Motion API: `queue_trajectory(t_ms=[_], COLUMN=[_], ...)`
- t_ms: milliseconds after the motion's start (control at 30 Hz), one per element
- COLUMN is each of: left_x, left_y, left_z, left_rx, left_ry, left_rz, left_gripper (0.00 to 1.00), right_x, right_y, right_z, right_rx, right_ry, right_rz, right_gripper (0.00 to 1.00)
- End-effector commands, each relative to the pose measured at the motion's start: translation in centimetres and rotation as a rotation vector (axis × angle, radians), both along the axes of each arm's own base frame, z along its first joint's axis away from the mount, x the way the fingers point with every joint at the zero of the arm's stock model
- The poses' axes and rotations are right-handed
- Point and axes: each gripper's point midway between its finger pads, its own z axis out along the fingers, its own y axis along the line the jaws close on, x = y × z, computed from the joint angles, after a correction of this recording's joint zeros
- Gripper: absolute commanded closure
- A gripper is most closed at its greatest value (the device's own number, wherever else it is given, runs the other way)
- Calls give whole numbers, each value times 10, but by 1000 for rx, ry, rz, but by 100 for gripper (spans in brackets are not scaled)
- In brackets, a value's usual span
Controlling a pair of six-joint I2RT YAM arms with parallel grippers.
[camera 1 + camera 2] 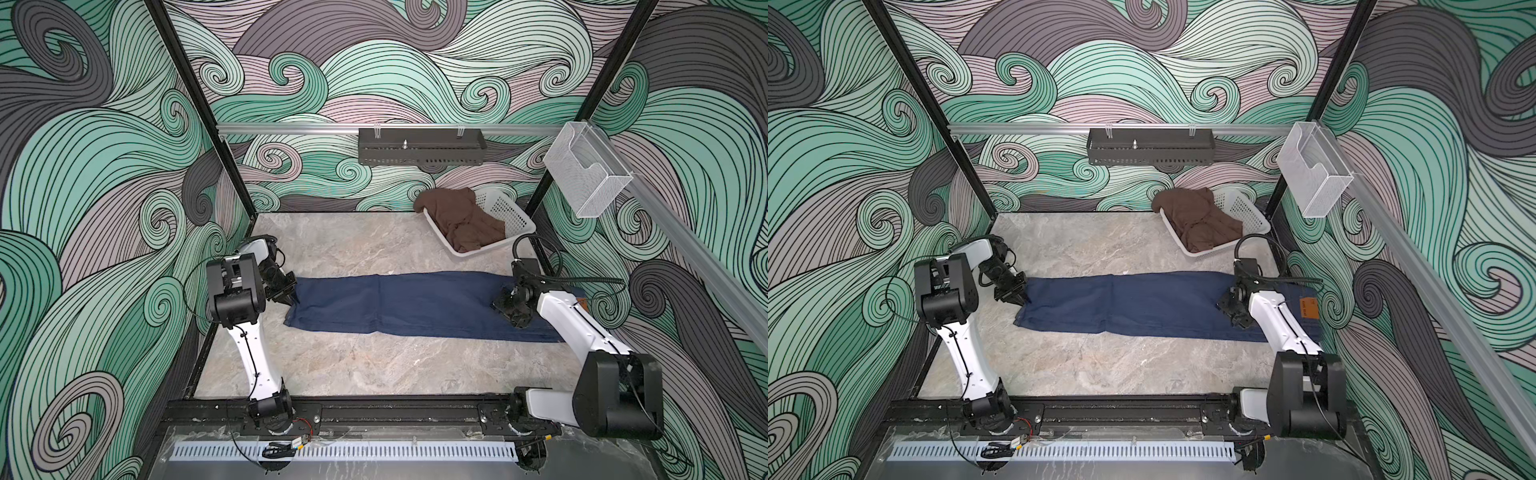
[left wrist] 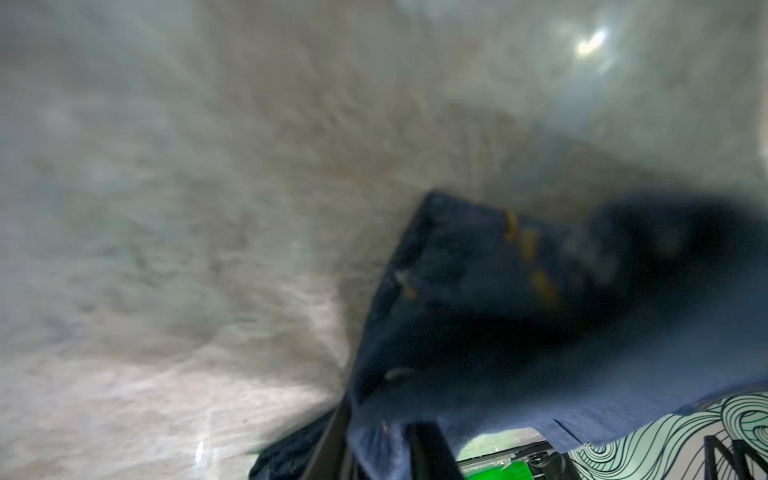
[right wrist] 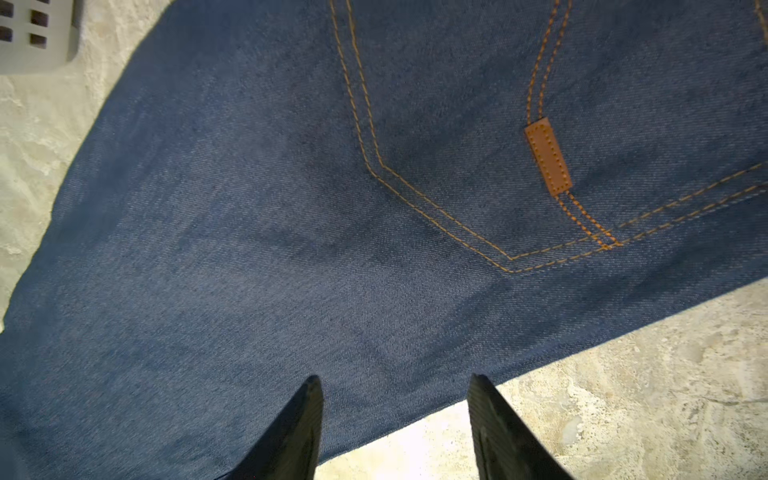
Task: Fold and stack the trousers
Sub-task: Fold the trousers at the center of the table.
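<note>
The left arm (image 1: 254,353) is bending at a raised elbow, the left gripper (image 1: 291,297) angling down with its jaws pinching the trousers (image 1: 415,303) at one end. The right arm (image 1: 575,326) is reaching inward, the right gripper (image 3: 395,384) pointing down with its jaws standing apart.

Bright, even light; blurry left-wrist view

Robot lab test cell, not a lived-in room. Walls (image 1: 104,166) are printed swirl panels in green, grey and pink, set between black frame posts (image 1: 202,104). Aluminium rail (image 1: 291,128) along the far side with a dark tray (image 1: 419,151) hung from it; clear bin (image 1: 586,174) clipped on at right. Marble-look tabletop (image 1: 353,365). Left arm (image 1: 253,353) and right arm (image 1: 577,320) bolted to a black base rail (image 1: 395,411) at the near edge, slotted cable duct (image 1: 374,451) just in front. White basket (image 1: 515,216) far right.
</note>
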Motion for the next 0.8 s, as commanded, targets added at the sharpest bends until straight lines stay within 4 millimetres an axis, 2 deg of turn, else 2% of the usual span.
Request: queue_trajectory(t_ms=[0,100,200,367,500,767], left_x=[-2,-1,4,17,16,-2], left_y=[1,2,6,27,56,130], left_z=[-10,-9,2,41,67,111], left_rx=[45,63,92,202,308,537], left_ry=[10,5,-33,-124,-152,-160], left_rz=[-22,-26,-27,-13,24,158], left_gripper=[88,100,100,100,100,100], right_x=[-7,-7,-7,-7,-8,-11], right_y=[2,3,4,6,8,14], right_z=[-1,0,3,11,19,27], right_rx=[3,7,12,23,33,56], right_ry=[9,7,4,-19,-35,-52], right_rz=[4,3,4,11,20,39], right_gripper=[43,43,43,43,42,36])
